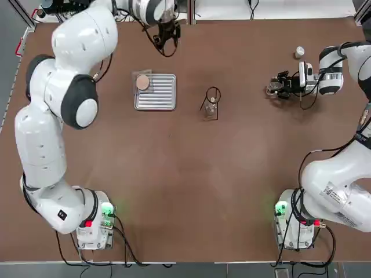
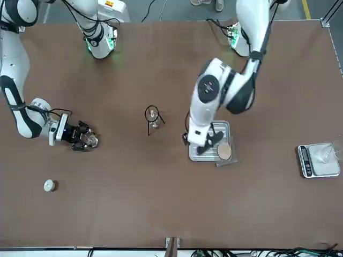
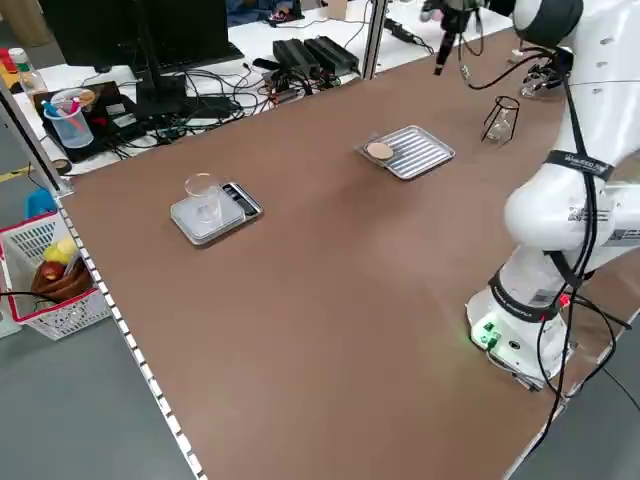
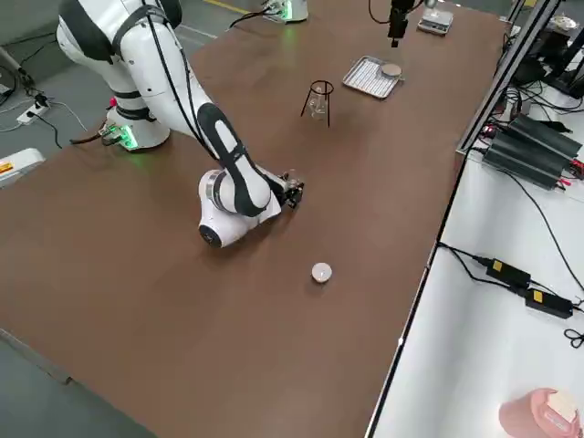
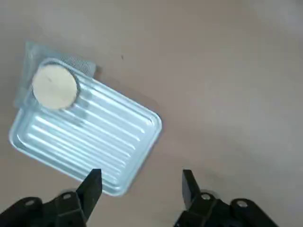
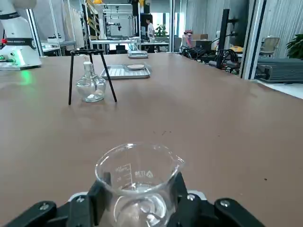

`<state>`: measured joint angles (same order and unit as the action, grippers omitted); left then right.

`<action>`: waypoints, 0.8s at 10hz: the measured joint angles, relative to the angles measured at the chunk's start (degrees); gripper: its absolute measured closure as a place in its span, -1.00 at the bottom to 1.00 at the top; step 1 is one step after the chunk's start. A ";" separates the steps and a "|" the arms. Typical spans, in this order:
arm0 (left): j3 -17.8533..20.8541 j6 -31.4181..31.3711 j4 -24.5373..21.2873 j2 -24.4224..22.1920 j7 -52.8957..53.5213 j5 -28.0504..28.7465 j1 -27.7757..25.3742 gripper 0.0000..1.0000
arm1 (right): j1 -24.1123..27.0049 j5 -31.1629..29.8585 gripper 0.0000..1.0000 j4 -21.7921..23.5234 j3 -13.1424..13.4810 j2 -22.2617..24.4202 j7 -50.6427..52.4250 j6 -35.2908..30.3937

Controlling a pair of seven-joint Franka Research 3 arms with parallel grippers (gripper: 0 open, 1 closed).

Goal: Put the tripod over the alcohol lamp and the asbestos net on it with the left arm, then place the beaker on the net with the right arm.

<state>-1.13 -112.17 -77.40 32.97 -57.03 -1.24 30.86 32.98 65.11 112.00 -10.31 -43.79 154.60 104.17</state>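
Top view: ribbed silver metal tray (image 1: 155, 99), upper left; right fingers (image 6: 177, 194) hold the clear glass beaker (image 6: 137, 184), left fingers (image 5: 91, 191) wide.

You get even, fairly bright light over the brown table (image 1: 243, 191), with faint, soft-edged shadows. Your left wrist view is hazy and soft, pale glare streaking the ribbed tray (image 5: 90, 132). In your right wrist view, daylight glows through far windows, highlights glint on the beaker (image 6: 139, 184), and green light reflects off the tabletop.
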 joint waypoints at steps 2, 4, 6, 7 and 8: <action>-1.86 0.40 -1.14 -0.71 13.81 -0.68 -8.57 -0.53 | -0.01 0.00 -0.16 -0.13 0.00 0.00 0.00 0.02; -2.53 0.80 -2.64 -0.99 30.59 -5.03 -15.66 -0.51 | -0.01 0.00 -0.16 -0.42 0.00 0.00 0.00 0.04; -2.66 0.80 -4.04 -0.33 50.62 -13.03 -22.23 -0.51 | -0.02 0.00 -0.16 -0.45 0.00 0.00 0.00 0.04; -2.73 0.82 -4.28 0.43 57.73 -17.07 -25.06 -0.51 | -0.03 0.00 -0.16 -0.46 0.00 0.00 0.00 0.04; -2.80 0.83 -4.44 1.61 62.95 -20.56 -27.31 -0.50 | -0.02 0.00 -0.16 -0.47 0.00 0.00 0.00 0.04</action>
<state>-3.93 -111.34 -81.85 34.58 5.92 -21.79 3.55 32.95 65.11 111.54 -10.31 -43.79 154.60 104.22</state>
